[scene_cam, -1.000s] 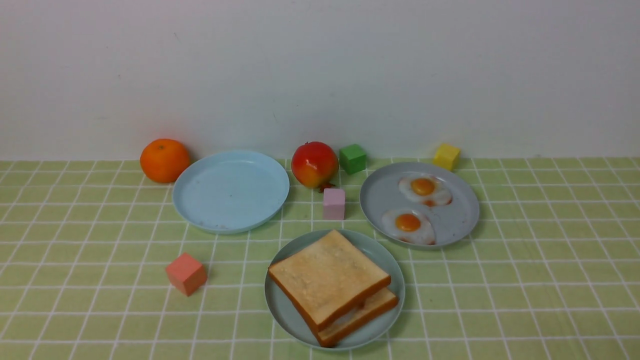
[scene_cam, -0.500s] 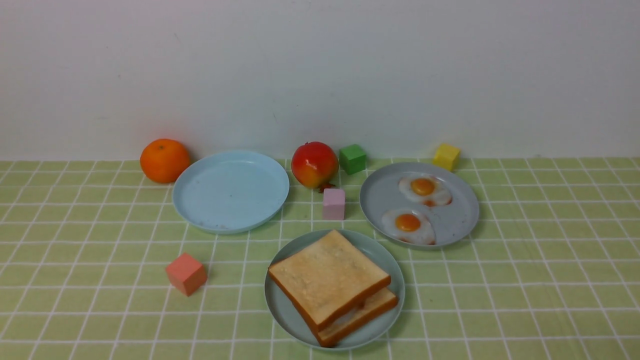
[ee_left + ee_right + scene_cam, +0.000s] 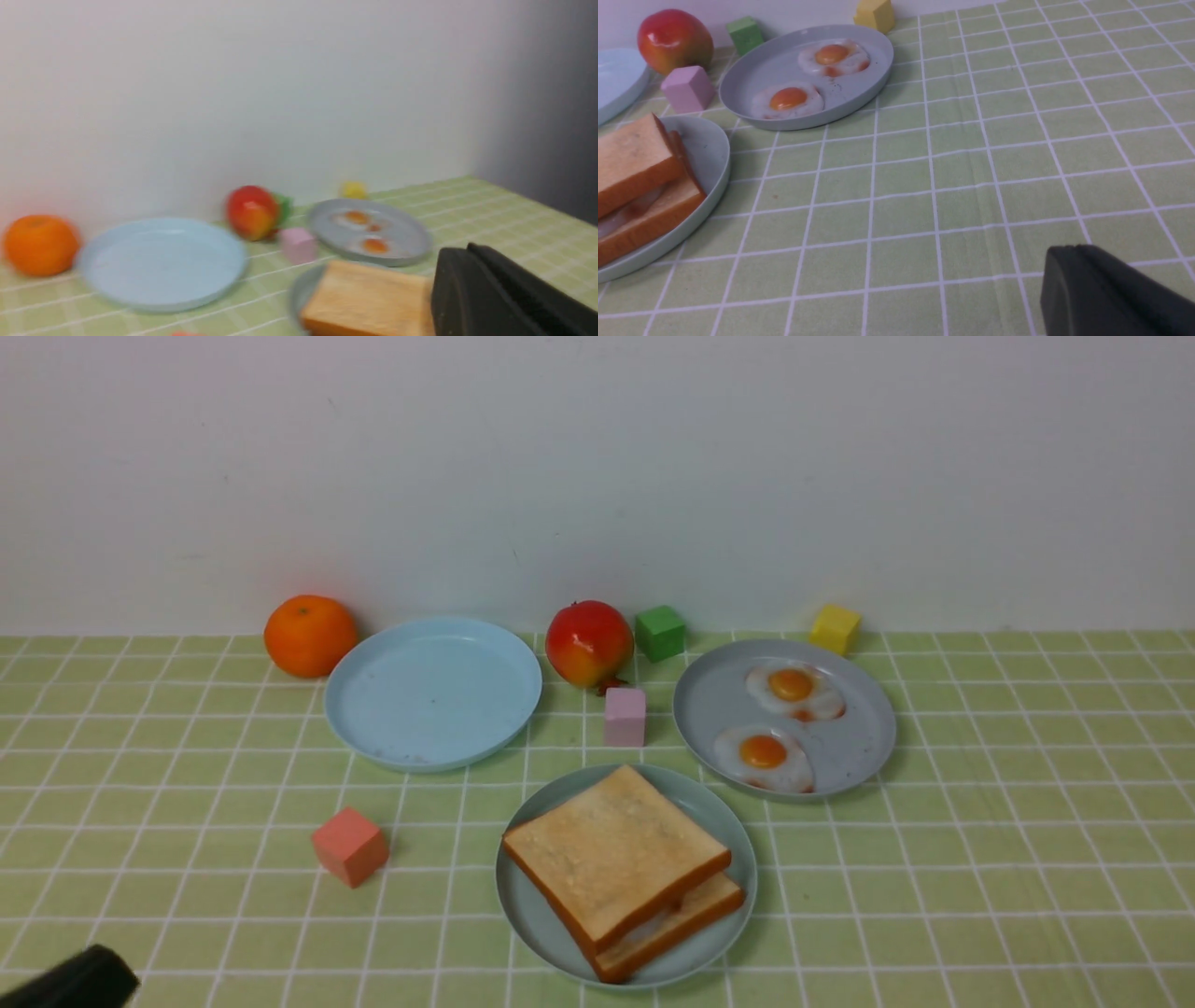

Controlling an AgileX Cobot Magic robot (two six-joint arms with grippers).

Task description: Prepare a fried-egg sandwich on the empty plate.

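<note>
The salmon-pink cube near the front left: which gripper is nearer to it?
Left. The left gripper shows at the front view's near left corner, nearer the camera than the salmon-pink cube. The right gripper is out of the front view, over bare tablecloth right of the sandwich.

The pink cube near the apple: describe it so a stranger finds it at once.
Start at the three plates on the green checked cloth. In the gap between them stands the pink cube, just in front of the red apple. It is pale lilac-pink, unlike the salmon cube standing alone on the left.

Front view overlooks table; both wrist views low, sharing grey plate (image 3: 752, 65).
</note>
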